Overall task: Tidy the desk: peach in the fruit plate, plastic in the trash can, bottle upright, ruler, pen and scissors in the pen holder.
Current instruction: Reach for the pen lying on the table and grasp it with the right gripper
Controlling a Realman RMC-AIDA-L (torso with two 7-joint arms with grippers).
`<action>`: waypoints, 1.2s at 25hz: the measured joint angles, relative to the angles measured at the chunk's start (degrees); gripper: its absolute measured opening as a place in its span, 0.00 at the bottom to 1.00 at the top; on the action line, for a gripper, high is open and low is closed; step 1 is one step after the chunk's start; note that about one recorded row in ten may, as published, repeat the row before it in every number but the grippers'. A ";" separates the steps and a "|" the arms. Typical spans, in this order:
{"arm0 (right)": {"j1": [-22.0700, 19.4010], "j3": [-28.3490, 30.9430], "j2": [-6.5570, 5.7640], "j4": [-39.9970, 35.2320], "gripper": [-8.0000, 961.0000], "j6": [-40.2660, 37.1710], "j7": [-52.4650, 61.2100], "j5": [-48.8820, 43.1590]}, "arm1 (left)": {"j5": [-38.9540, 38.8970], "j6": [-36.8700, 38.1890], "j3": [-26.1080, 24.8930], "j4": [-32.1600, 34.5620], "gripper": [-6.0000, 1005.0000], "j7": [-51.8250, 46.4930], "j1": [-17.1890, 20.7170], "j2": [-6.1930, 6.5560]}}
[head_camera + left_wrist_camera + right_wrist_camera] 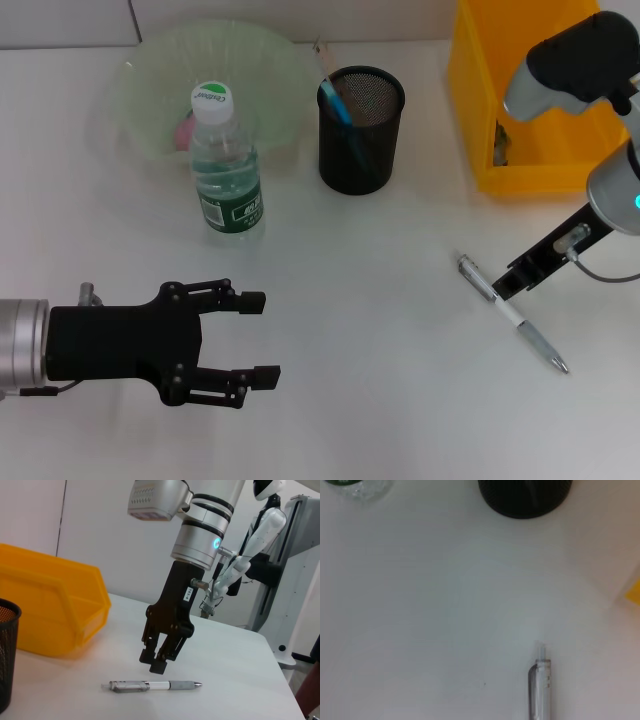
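My right hand (503, 287) hangs just above the pen (512, 313), fingers a little apart and clamped on nothing; the pen lies flat on the counter (380, 400) at about four o'clock from the pen holder (360, 130); my left hand (258, 338) waits at seven o'clock, fingers spread wide — the bottle (225, 165) stands upright beside the fruit plate (150, 70).

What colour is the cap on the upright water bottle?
The cap on the bottle is white with green on top, clearest in the head view.
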 joint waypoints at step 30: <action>0.10 -4.29 0.08 3.91 0.26 4.08 0.49 1.02 | 0.00 -2.37 0.06 -0.22 0.86 0.20 0.25 -0.35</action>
